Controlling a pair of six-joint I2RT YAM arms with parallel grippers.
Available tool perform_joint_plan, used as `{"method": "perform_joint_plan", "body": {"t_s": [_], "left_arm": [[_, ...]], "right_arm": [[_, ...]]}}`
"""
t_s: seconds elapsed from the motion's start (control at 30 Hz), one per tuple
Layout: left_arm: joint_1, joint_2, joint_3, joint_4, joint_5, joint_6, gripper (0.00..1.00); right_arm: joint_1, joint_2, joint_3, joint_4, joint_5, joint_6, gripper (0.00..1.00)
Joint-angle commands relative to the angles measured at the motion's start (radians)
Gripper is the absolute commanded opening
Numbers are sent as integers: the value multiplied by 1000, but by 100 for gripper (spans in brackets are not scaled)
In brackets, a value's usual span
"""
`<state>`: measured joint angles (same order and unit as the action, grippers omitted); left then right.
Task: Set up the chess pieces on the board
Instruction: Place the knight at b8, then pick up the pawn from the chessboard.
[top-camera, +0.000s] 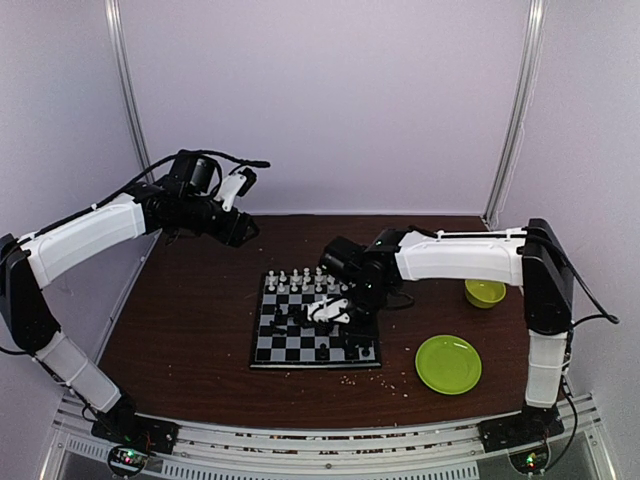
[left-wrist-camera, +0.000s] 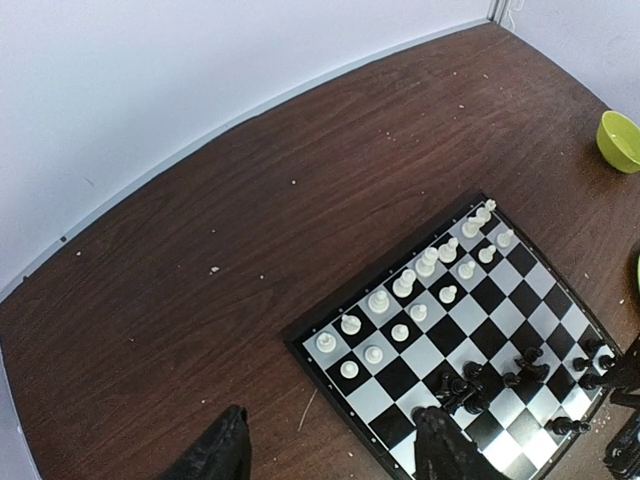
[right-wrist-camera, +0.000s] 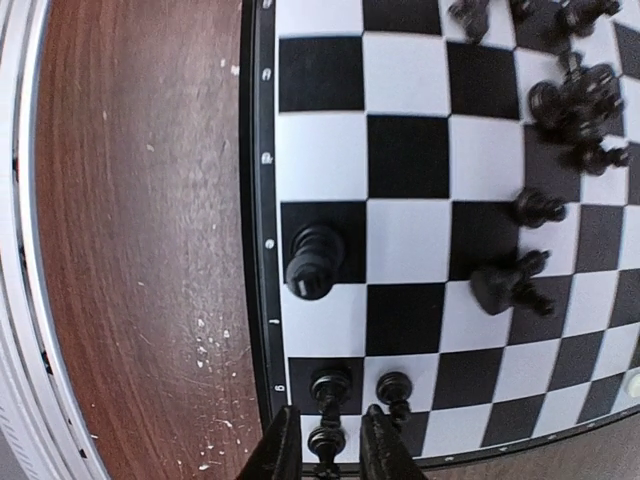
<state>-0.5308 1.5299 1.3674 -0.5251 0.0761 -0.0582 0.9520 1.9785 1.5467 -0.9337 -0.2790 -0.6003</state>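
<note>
Board: small square black-and-white checkered chessboard (top-camera: 268, 350) at mid-table.
White pieces: tiny white plastic chessmen (left-wrist-camera: 378, 300) ranked along the board's far two rows.
Black pieces: tiny black plastic chessmen (right-wrist-camera: 505, 285) clustered loose on the board's near half, some tipped over.
Right gripper (right-wrist-camera: 328, 450): low at a corner on the board's near rim, fingers narrowly apart astride one small black pawn (right-wrist-camera: 326, 436); contact cannot be told.
Left gripper (left-wrist-camera: 330, 440): raised beyond the board's far left side, fingers spread wide, empty.
Risk: likely toppling the pawn or the black neighbour (right-wrist-camera: 395, 388) just beside it on lifting away, given tight finger clearance.
</note>
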Motion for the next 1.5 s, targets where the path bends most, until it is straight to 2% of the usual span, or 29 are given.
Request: {"method": "perform_joint_plan", "body": {"t_s": [0.0, 0.3, 1.23, 1.33, 1.47], "left_arm": [[5, 6, 30, 16, 20, -2, 60], [4, -3, 27, 10, -11, -25, 63], [4, 3, 33, 7, 19, -24, 63], [5, 3, 33, 7, 20, -24, 63], [4, 2, 33, 7, 21, -23, 63]], "right_arm": [[-27, -19, 131, -56, -41, 2, 21], [-89, 130, 295, -31, 41, 106, 23], [-111, 287, 375, -33, 24, 141, 20], [-112, 291, 375, -33, 22, 142, 17], [-114, 297, 381, -39, 18, 144, 7]]}}
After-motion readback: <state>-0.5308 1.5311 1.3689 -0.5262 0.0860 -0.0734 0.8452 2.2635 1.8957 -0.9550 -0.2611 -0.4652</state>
